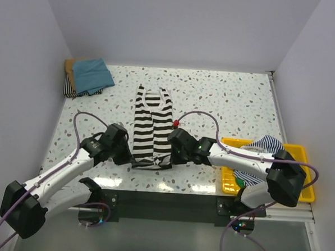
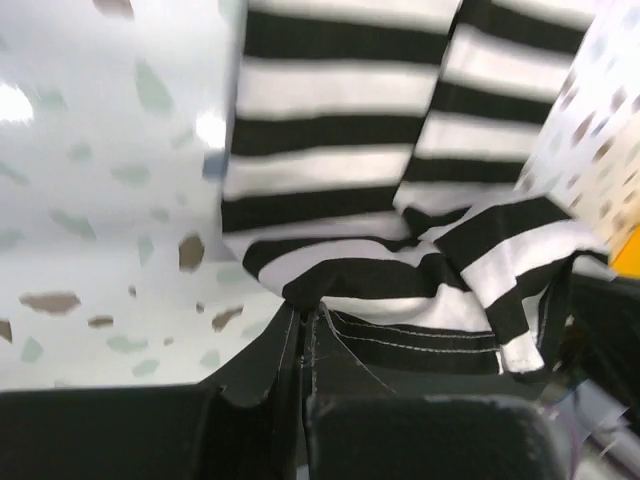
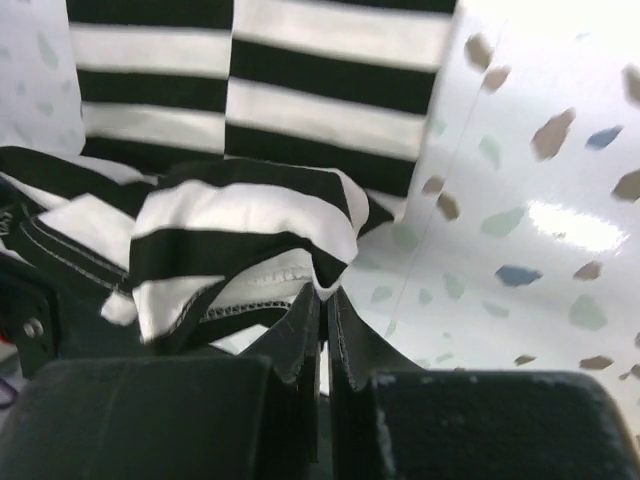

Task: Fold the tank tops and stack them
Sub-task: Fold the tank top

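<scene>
Clamping down on cloth on both sides: with the left hand (image 1: 125, 151), pinching the near left corner of the hem of the long black-and-white striped cotton tank top (image 1: 152, 124); with the right hand (image 1: 175, 150), pinching the near right corner of that same hem, and bunching the fabric up over the closed fingers in both wrist views. Lying lengthwise down the middle of the pale speckled bench (image 1: 230, 100), with straps toward the far wall, sides apparently turned in already to make a narrow strip, and near hem at the front edge between the two hands. Judging the step in hand to be the crosswise fold, hem up to straps. Doing it well, probably:

- raising both corners together, no higher than needed to clear the layer beneath
- keeping the hands level and evenly spaced, holding the hem taut without skewing it
- carrying it straight along the strip, not drifting sideways
- laying the hem square at the straps
- opening only after setting the cloth flat, then backing out low to avoid dragging the fold

Afterward, presumably, moving the packet to the pile in the far left corner, topped by the folded plain teal-blue tank top (image 1: 92, 74) over a tan-brown one (image 1: 69, 70). Waiting on the right, in the shallow yellow plastic tray (image 1: 304, 149), another crumpled striped tank top (image 1: 266, 145).
</scene>
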Controlling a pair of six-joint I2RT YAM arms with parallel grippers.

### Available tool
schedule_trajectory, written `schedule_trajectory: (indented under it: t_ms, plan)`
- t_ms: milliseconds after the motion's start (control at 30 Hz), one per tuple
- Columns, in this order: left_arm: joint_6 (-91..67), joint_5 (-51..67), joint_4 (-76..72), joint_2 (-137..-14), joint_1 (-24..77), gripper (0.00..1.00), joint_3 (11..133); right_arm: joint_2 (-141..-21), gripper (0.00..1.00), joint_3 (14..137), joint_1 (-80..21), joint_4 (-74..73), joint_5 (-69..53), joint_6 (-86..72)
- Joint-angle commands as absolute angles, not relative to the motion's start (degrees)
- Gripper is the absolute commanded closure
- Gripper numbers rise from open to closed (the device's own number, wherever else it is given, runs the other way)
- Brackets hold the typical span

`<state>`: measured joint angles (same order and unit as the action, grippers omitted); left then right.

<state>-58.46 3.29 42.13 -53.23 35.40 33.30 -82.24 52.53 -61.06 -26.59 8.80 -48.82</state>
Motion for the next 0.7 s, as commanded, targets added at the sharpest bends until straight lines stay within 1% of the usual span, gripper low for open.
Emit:
schedule_trajectory:
  t_ms: [0,133,400,667]
  plan:
    - [-51.51,1.49,36.04,-55.80,28.67,1.00,39.88,-83.66,1.00,57.56,-56.88,-26.81,9.76,-45.01]
    - [-48.61,1.67,30.24,-62.48,24.36,1.00,45.17,-88.14,1.00,63.10,-53.18,-27.42,9.49,-42.28]
    - [-45.71,1.05,22.16,-76.89,19.78,1.00,54.12,-100.01,1.00,75.49,-44.40,-26.81,6.25,-37.53]
    - [-45.35,1.49,18.63,-90.86,15.65,1.00,62.66,-111.17,1.00,88.57,-39.03,-27.95,3.79,-35.51]
